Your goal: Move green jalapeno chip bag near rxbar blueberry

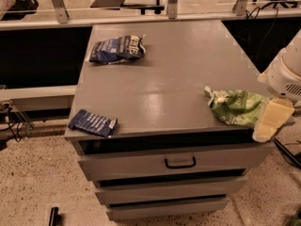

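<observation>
The gripper [273, 120] is at the front right corner of the grey cabinet [160, 84], just at the right end of the green jalapeno chip bag [233, 106]. I cannot tell how far it is open or whether it holds the bag. The rxbar blueberry [92, 123] lies at the front left corner, and a dark blue chip bag [117, 48] at the back left.

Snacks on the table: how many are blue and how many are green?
Blue: 2, the blue bag and the bar
Green: 1, the green bag
Total: 3
The claw is at the front right corner of the table, by the green bag.
</observation>
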Motion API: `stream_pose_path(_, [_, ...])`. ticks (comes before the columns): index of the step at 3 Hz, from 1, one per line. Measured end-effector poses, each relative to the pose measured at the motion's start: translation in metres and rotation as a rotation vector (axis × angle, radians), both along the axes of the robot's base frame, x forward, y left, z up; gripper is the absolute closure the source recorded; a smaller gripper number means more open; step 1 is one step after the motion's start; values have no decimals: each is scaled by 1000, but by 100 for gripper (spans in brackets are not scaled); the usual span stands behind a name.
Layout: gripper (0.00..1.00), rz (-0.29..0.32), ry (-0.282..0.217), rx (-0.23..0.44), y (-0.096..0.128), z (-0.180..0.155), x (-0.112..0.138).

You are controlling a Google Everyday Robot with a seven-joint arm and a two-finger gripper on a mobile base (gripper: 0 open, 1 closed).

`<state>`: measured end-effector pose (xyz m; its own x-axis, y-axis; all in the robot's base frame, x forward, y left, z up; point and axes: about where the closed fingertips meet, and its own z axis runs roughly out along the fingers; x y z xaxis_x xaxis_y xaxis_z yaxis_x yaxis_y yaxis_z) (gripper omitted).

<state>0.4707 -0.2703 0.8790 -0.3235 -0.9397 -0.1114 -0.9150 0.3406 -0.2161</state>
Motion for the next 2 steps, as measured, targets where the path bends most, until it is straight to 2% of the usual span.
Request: stream_pose_path(2, [59, 2, 1, -1, 1, -1, 0])
